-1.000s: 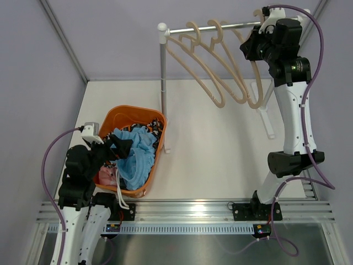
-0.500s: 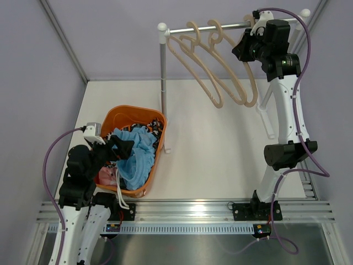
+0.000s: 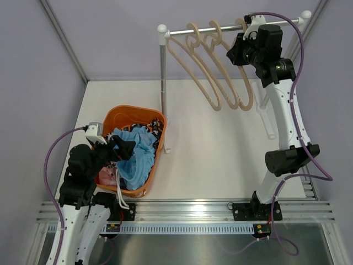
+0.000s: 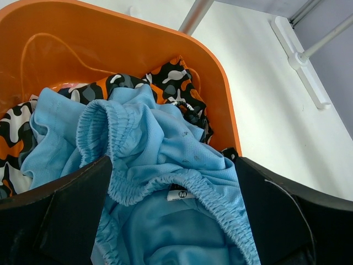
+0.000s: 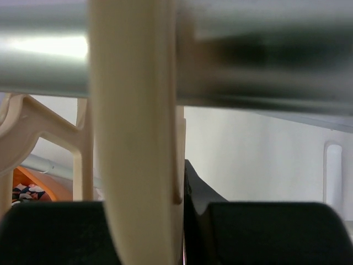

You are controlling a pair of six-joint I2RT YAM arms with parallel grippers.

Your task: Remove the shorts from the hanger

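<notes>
Just hovering the left gripper over the orange basket, fingers spread wide, gripping nothing. Seeing the light blue shorts sitting on top in there, the black-and-orange pair tucked underneath, the pink pair peeking out at the near rim. Pinching a beige hanger tight with the right gripper, up at the metal rail.

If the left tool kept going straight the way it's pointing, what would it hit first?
Most likely the rack's left post: the open left tool points nearly level, and the light blue shorts lie below its path.
</notes>
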